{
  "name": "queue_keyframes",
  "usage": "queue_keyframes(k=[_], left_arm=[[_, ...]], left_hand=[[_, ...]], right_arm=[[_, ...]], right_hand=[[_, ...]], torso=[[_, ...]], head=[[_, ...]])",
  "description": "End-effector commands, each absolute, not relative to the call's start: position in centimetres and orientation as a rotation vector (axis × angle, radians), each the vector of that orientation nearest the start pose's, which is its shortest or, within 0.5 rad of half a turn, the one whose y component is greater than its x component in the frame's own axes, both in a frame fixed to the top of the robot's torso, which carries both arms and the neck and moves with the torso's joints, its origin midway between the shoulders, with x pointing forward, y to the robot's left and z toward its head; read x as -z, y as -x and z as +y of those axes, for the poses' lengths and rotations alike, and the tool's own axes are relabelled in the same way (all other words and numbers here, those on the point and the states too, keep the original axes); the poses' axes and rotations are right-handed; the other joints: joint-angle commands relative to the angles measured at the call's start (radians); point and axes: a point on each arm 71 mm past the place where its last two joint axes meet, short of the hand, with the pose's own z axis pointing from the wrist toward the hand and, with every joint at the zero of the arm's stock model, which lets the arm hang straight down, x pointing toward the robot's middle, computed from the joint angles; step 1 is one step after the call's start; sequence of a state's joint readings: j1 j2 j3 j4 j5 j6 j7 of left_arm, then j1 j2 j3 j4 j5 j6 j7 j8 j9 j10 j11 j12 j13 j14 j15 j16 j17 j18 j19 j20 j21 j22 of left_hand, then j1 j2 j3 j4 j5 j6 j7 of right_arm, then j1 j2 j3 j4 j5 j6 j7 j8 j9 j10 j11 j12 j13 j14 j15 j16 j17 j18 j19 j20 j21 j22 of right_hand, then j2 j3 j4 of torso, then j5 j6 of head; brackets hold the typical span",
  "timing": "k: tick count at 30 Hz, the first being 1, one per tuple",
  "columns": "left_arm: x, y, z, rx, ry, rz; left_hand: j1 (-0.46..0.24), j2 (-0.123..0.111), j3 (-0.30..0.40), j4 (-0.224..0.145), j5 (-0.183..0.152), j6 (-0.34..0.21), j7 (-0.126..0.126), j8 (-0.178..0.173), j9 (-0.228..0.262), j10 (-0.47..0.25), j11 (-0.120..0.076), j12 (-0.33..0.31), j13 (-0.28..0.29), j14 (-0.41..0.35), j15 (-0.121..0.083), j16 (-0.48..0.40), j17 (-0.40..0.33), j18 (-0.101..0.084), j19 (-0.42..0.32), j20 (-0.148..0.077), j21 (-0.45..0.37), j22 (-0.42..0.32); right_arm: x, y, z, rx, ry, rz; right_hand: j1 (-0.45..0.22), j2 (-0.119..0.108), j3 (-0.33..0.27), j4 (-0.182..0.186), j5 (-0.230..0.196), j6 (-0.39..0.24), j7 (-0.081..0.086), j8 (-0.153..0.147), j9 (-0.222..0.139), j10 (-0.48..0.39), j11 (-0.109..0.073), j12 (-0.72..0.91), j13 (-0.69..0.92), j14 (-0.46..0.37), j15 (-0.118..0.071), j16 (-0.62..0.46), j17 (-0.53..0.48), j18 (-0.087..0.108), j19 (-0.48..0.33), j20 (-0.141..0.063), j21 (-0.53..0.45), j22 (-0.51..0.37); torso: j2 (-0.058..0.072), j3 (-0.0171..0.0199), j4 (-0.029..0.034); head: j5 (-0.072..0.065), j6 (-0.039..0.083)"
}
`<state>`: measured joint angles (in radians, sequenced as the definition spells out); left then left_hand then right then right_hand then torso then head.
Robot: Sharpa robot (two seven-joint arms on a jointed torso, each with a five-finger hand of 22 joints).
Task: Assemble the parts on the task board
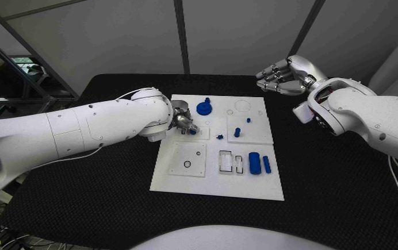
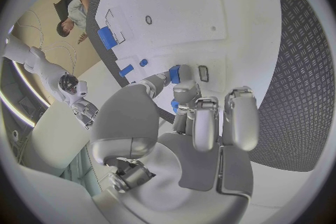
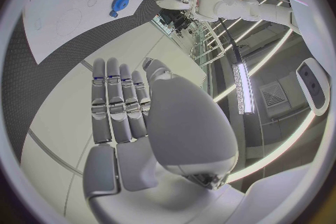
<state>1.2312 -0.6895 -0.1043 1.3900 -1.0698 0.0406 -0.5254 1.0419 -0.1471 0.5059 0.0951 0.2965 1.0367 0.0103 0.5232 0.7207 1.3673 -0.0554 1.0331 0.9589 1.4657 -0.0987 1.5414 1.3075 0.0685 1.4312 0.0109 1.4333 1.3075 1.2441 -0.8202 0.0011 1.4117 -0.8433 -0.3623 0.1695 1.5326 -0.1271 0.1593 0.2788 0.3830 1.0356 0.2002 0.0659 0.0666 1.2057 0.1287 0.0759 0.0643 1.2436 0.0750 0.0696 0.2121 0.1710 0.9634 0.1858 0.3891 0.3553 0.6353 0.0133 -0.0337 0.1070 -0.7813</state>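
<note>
The left hand (image 1: 184, 121) pinches a small blue part (image 1: 192, 130) at the task board's (image 1: 217, 184) left edge and could drop it if the grip slips, while the right hand (image 1: 283, 76) hangs empty, fingers loosely curled.

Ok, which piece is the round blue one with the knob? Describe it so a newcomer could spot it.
Start at the white task board in the middle of the black table, then go to its far edge, just beyond the left hand. The round blue part sits there: a flat disc with a stub rising from it, wider than the small pegs and unlike the long cylinders near the board's right side.
</note>
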Motion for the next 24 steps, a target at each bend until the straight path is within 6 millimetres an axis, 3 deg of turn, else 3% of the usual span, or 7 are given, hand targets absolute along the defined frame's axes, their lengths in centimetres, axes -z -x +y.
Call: queue_keyframes(k=[1,24], left_arm=[[24.02,-49.60,18.06,0.377,0.190,2.300],[24.06,-49.90,18.25,0.370,0.204,2.292]], left_hand=[[-0.010,0.002,-0.008,0.000,0.003,0.009,-0.001,-0.005,-0.001,0.005,0.000,0.006,0.001,0.095,-0.006,0.005,0.228,-0.018,0.008,0.000,0.006,0.053],[-0.083,0.030,-0.095,0.077,0.003,0.030,-0.002,-0.009,-0.013,0.016,-0.001,0.018,0.013,0.095,-0.007,0.005,0.229,-0.021,0.018,-0.002,0.013,0.070]], right_arm=[[14.61,-51.84,-22.16,-1.053,-0.330,1.539],[14.64,-51.86,-22.15,-1.052,-0.331,1.542]], right_hand=[[-0.010,-0.004,0.004,0.003,0.006,-0.006,-0.003,0.000,0.000,-0.005,0.001,-0.004,0.000,0.002,0.006,-0.006,-0.001,0.010,0.004,0.002,-0.003,-0.001],[-0.018,-0.003,0.006,0.005,0.011,-0.007,-0.003,0.000,0.000,-0.006,0.001,-0.004,0.000,0.002,0.007,-0.006,-0.003,0.010,0.007,0.002,-0.008,-0.004]], torso=[[0.000,0.0001,0.0006],[0.000,-0.0001,-0.0002]], head=[[-0.001,0.000],[-0.002,0.001]])
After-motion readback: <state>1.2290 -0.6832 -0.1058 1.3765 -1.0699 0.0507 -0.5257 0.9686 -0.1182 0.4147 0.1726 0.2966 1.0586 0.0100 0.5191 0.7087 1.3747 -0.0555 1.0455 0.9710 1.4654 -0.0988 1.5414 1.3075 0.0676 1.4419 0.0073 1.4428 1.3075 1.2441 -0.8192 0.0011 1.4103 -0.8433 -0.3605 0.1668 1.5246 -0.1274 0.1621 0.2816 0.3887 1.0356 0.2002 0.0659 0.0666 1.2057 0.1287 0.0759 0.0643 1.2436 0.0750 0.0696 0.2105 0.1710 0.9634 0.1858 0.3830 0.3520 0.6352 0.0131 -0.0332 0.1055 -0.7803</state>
